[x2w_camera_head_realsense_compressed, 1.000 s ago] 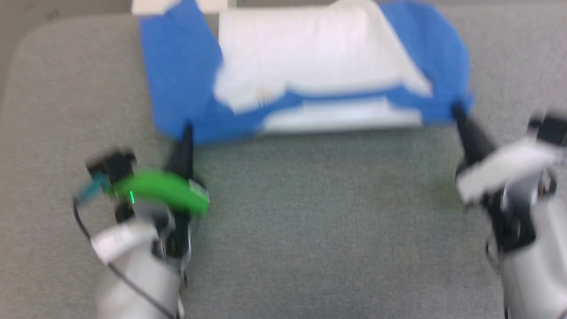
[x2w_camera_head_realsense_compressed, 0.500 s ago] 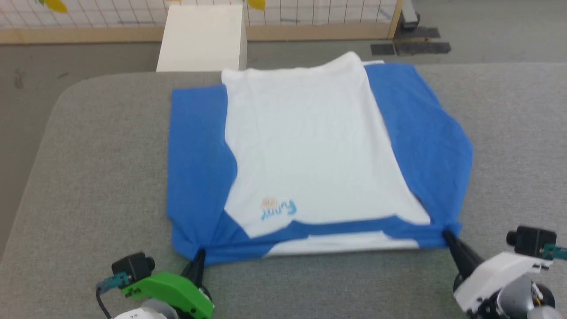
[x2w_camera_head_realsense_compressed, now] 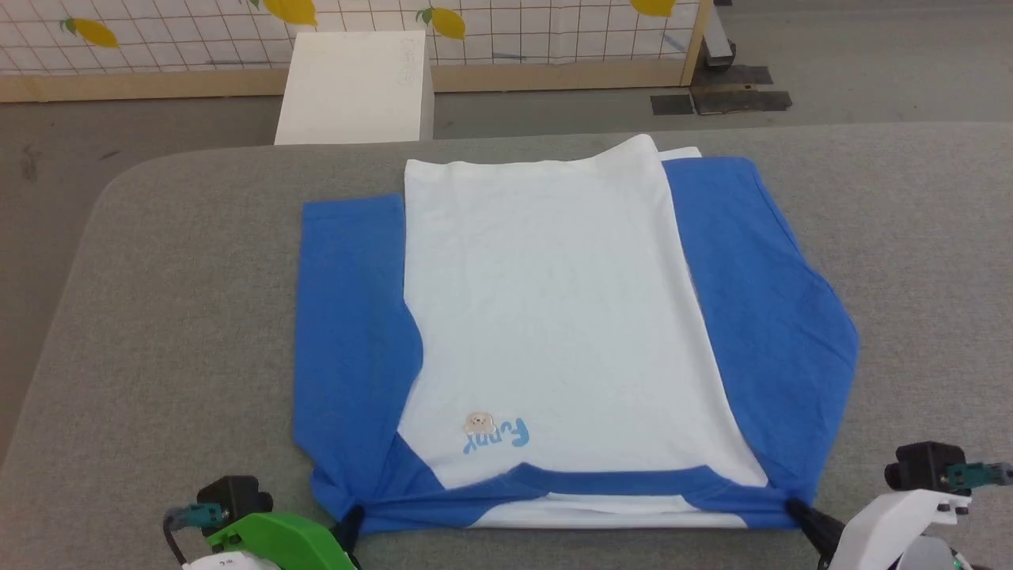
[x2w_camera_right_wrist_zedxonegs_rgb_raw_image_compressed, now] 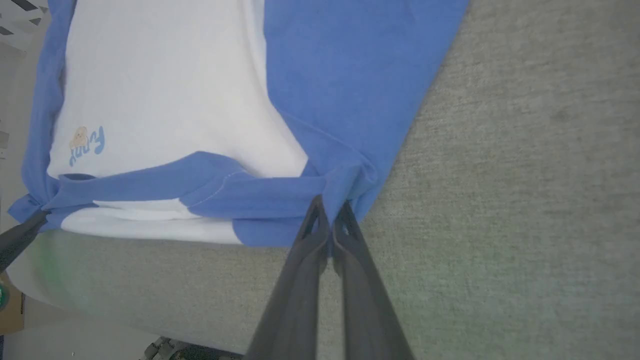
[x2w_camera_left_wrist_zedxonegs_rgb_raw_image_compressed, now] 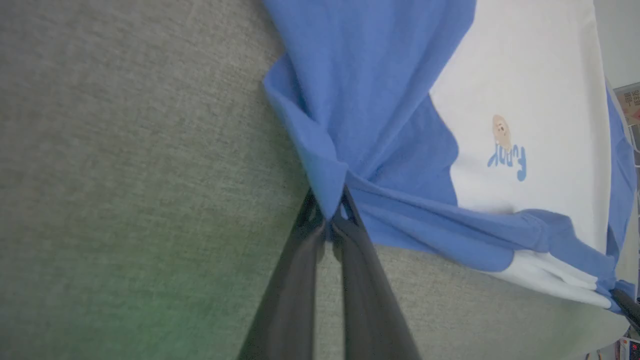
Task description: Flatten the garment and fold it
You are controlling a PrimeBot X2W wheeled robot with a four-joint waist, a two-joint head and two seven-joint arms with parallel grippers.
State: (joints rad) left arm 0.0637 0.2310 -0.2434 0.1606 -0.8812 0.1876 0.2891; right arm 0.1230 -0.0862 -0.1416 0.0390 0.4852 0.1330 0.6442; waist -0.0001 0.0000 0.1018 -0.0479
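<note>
One garment [x2w_camera_head_realsense_compressed: 554,317]: white body, blue sleeves and trim, spread on the grey tabletop [x2w_camera_head_realsense_compressed: 158,317]. Collar end lies nearest the robot, hem toward the far edge. Sleeves lie along either side of the body. Small printed motif [x2w_camera_head_realsense_compressed: 495,434] near the collar, on the robot's left.

Two grippers.
- Left gripper [x2w_camera_left_wrist_zedxonegs_rgb_raw_image_compressed: 330,225]: jaws pressed together on a pinch of blue cloth at the near left shoulder corner.
- Right gripper [x2w_camera_right_wrist_zedxonegs_rgb_raw_image_compressed: 330,227]: jaws likewise closed on the near right shoulder corner.
- Cloth gathers into creases at both pinches.

Handling, as judged: light, soft and limp, so it should sag and drag wherever unsupported. The woven tabletop probably grips it a little, which would help in drawing out wrinkles. Best taken at corners or seams, both sides together, as here. A thin pinch may slip under a hard tug.

Condition: mostly flat. Far hem uneven; right sleeve bulges outward.

Surroundings:
- One white box [x2w_camera_head_realsense_compressed: 356,87] beyond the far tabletop edge, apart from the garment.
- Gridded panel with yellow lemon shapes [x2w_camera_head_realsense_compressed: 158,32] behind the box.
- Dark mats [x2w_camera_head_realsense_compressed: 720,87] on the floor.

None of these stands in the way of a fold.
</note>
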